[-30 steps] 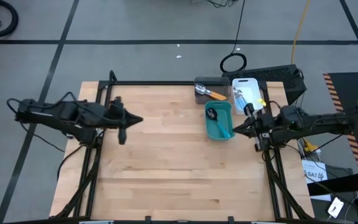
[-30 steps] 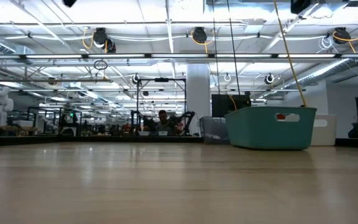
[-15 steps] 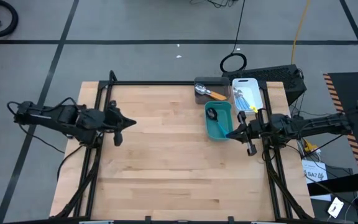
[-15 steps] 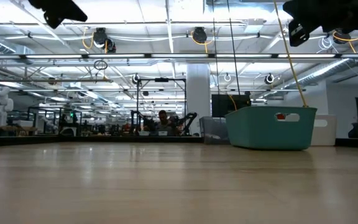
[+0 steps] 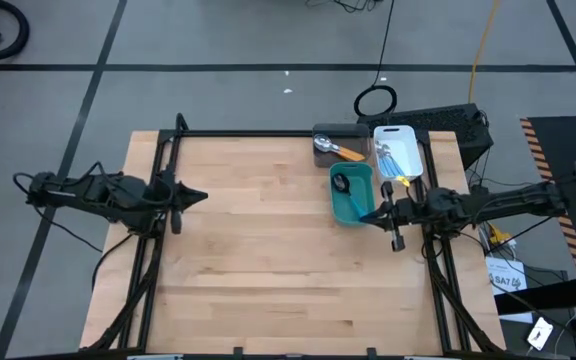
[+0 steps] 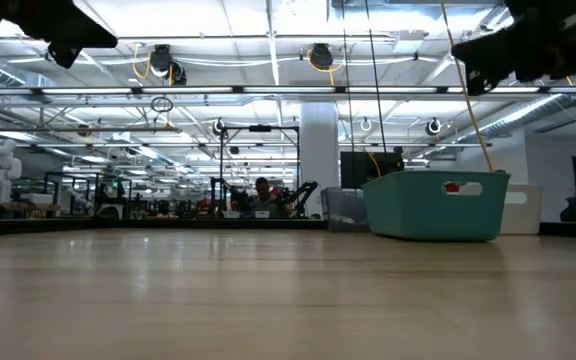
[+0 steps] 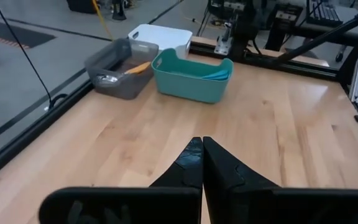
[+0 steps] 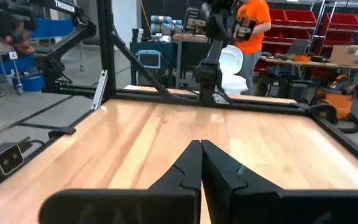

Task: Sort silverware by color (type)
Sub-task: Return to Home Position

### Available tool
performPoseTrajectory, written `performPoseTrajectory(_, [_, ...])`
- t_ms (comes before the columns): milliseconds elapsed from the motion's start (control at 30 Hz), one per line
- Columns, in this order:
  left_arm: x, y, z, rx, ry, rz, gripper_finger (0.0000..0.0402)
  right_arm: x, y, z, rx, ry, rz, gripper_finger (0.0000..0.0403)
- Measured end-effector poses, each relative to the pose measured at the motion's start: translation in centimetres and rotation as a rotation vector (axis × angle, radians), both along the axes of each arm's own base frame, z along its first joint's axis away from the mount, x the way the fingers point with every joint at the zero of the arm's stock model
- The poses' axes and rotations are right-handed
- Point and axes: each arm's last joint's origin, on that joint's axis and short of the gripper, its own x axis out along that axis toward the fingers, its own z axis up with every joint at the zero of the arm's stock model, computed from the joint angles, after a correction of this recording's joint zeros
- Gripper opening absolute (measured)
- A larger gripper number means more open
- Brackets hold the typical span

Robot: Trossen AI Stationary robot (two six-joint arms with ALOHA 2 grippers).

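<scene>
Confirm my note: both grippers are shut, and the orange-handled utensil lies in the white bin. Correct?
Not quite. The orange-handled utensil lies in the gray bin, not the white bin; the high view shows it. The left gripper and right gripper are indeed shut, per the wrist views.

Bright, even light comes from ceiling lamps (image 6: 198, 15) above the table (image 5: 268, 260); its wood carries soft glare, and shadows on it are faint.

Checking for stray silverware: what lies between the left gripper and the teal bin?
Only bare tabletop lies between the left gripper and the teal bin, as the high view shows.
</scene>
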Motion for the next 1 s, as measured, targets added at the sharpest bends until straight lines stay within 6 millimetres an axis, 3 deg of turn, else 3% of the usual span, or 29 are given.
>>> performPoseTrajectory(200, [-1.0, 0.2, -2.4, 0.014, -0.007, -0.004, 0.0001, -0.3, 0.0, -2.0, 0.022, -0.061, -0.004, 0.0000])
performPoseTrajectory(400, [-1.7, 0.3, -4.7, -0.078, -0.061, 0.022, 0.0001, -0.4, -0.1, -3.0, 0.036, -0.036, -0.004, 0.0000])
performPoseTrajectory(667, [-1.9, 0.3, -4.8, -0.189, -0.085, 0.059, 0.0001, -0.4, 0.0, -3.1, 0.058, -0.028, -0.002, 0.0000])
performPoseTrajectory(800, [-1.4, 0.3, -4.9, -0.332, -0.103, 0.134, 0.0001, -0.4, 0.0, -3.1, 0.052, -0.027, -0.002, 0.0000])
performPoseTrajectory(1000, [-0.6, 0.0, -4.3, -0.100, -0.174, 0.010, 0.0001, -0.4, 0.0, -3.2, 0.044, -0.021, -0.001, 0.0000])
